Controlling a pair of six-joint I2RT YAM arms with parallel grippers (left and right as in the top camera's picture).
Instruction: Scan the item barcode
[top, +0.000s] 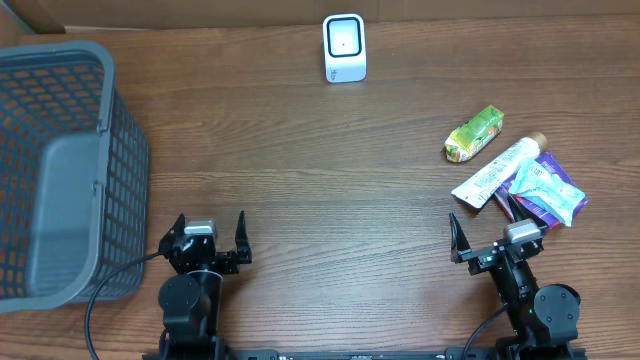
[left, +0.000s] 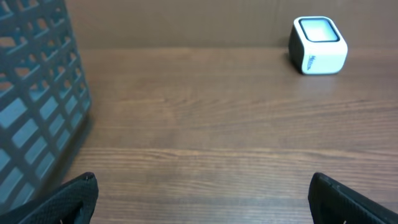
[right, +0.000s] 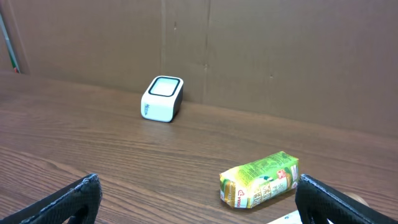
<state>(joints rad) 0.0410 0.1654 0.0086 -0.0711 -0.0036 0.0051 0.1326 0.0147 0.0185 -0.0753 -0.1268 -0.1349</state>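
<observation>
Crowding worries me: green packet (top: 474, 134), tube (top: 497, 170) and purple pouch (top: 548, 192) lie bunched at the counter's (top: 330, 180) right, ahead of my empty, spread right hand (top: 484, 228). My left hand (top: 210, 230) gapes too. I might drag neighbours.

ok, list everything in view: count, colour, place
grey plastic mesh basket: 1, grey, far left
white box-shaped barcode scanner: 1, white, far centre
green-yellow snack packet: 1, green and yellow, right
white tan-capped squeeze tube: 1, white, right, beside packet
blue-purple plastic pouch: 1, blue and purple, right, against tube
brown wooden table: 1, brown, under everything
left gripper: 1, black, open, near left
right gripper: 1, black, open, near right
</observation>
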